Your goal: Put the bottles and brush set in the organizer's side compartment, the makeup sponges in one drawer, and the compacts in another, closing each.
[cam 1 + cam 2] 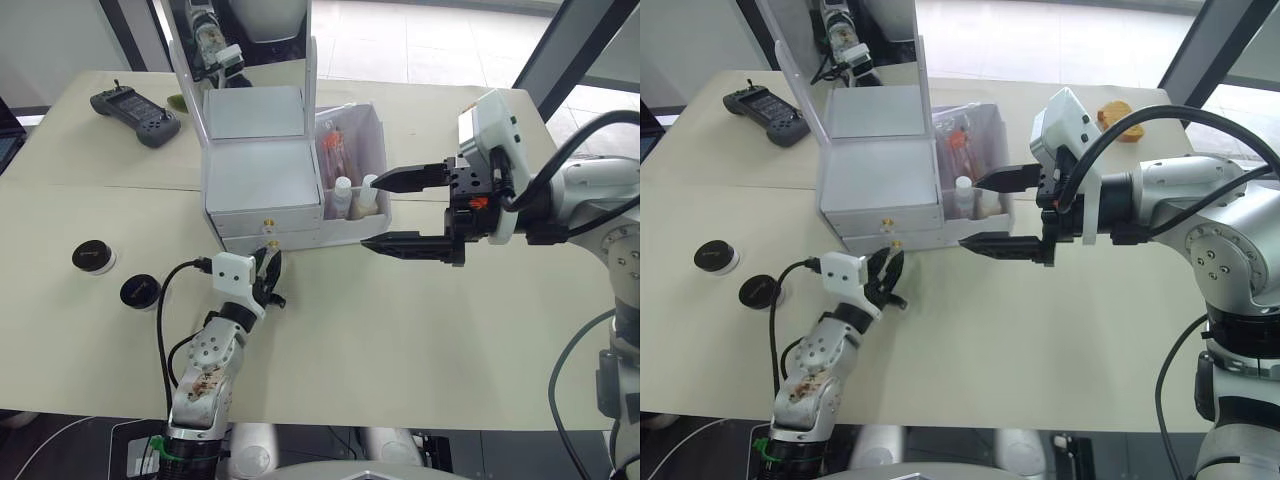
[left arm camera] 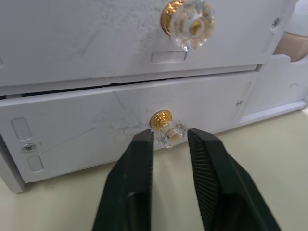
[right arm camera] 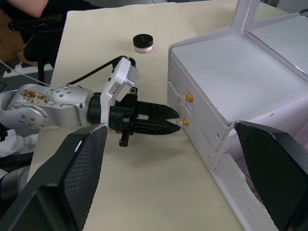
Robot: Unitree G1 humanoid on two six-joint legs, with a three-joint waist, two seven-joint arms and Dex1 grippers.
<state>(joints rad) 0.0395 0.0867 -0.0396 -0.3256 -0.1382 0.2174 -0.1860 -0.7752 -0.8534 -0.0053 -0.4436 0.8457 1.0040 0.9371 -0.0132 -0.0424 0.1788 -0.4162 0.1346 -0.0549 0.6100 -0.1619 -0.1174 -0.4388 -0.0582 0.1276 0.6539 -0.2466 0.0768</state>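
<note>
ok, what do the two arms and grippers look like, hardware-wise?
Both arms are silver-grey metal with round screwed joints. Each ends in a two-finger black gripper with tapered, ridged pads and a white boxy camera housing on the wrist. Left gripper: a black cable loops into its housing, and the forearm shell shows brownish wear. Right gripper: thick black cables and a small orange mark on its black block.

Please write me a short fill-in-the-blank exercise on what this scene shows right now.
1. The left gripper has its fingers around the gold knob of the ____ drawer.
2. The right gripper hovers with its fingers ____.
3. Both compacts sit on the ____.
4. The bottles stand in the organizer's ____ compartment.

Missing words: lower; open; table; side
</note>
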